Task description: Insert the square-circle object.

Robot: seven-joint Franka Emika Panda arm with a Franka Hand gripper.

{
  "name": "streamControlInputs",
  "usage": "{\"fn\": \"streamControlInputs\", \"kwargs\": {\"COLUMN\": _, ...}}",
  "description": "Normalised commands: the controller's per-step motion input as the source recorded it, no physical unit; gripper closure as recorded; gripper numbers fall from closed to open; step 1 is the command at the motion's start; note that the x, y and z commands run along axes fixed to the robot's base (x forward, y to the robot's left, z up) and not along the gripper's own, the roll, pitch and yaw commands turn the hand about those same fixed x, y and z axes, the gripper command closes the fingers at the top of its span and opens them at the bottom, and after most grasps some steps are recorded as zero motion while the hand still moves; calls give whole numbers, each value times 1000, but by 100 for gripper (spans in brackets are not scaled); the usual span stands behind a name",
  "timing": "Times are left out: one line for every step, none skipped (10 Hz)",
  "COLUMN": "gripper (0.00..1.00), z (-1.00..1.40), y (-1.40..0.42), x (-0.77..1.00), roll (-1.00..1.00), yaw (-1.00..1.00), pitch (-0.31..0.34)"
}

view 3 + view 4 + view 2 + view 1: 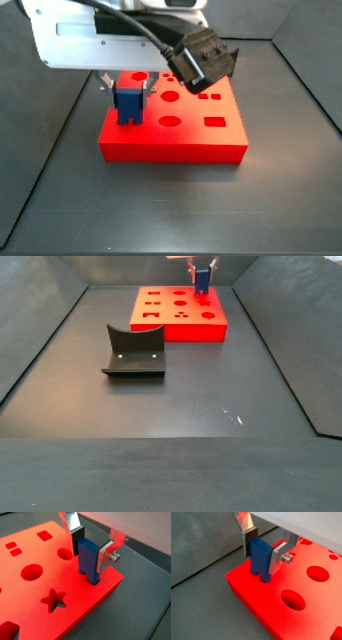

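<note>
Nearest in a side view stands the fixture [134, 354] on the floor, close to the red block [181, 316]. Over that block's corner the gripper [264, 548] clamps the blue piece [261, 559] upright, prongs touching the block's top near its edge.

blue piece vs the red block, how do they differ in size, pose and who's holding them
The blue piece is small and narrow; the red block is wide, flat and far larger. The blue piece stands upright at the red block's corner, between the fingers of the gripper, its prongs on the block's top; the red block lies on the floor, ungripped. Only the red block has shaped holes. Both look like plain-coloured plastic.
</note>
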Motion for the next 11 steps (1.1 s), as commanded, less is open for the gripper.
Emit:
{"fn": "streamControlInputs", "kwargs": {"gripper": 100, "z": -691, "y": -94, "x": 69, "roll": 140, "yaw": -17, "pitch": 0}}
{"fn": "streamControlInputs", "kwargs": {"gripper": 100, "z": -771, "y": -100, "x": 86, "roll": 123, "yaw": -37, "pitch": 0}}
{"fn": "streamControlInputs", "kwargs": {"gripper": 100, "z": -929, "y": -80, "x": 71, "roll": 49, "yaw": -69, "pitch": -10}}
{"fn": "streamControlInputs", "kwargs": {"gripper": 100, "z": -891, "y": -46, "x": 66, "roll": 53, "yaw": -66, "pitch": 0}}
{"fn": "streamControlInputs", "kwargs": {"gripper": 100, "z": -763, "y": -14, "x": 63, "roll": 63, "yaw": -60, "pitch": 0}}
{"fn": "streamControlInputs", "kwargs": {"gripper": 100, "z": -640, "y": -40, "x": 149, "roll": 54, "yaw": -20, "pitch": 87}}
{"fn": "streamControlInputs", "kwargs": {"gripper": 100, "z": -660, "y": 51, "x": 300, "roll": -139, "yaw": -197, "pitch": 169}}
{"fn": "streamControlInputs", "kwargs": {"gripper": 100, "z": -651, "y": 60, "x": 329, "roll": -146, "yaw": -243, "pitch": 156}}
{"fn": "streamControlInputs", "kwargs": {"gripper": 100, "z": -686, "y": 6, "x": 354, "roll": -151, "yaw": -209, "pitch": 107}}
{"fn": "streamControlInputs", "kwargs": {"gripper": 100, "z": -717, "y": 9, "x": 357, "roll": -146, "yaw": -180, "pitch": 97}}
{"fn": "streamControlInputs", "kwargs": {"gripper": 100, "z": -783, "y": 43, "x": 203, "roll": -139, "yaw": -123, "pitch": 80}}
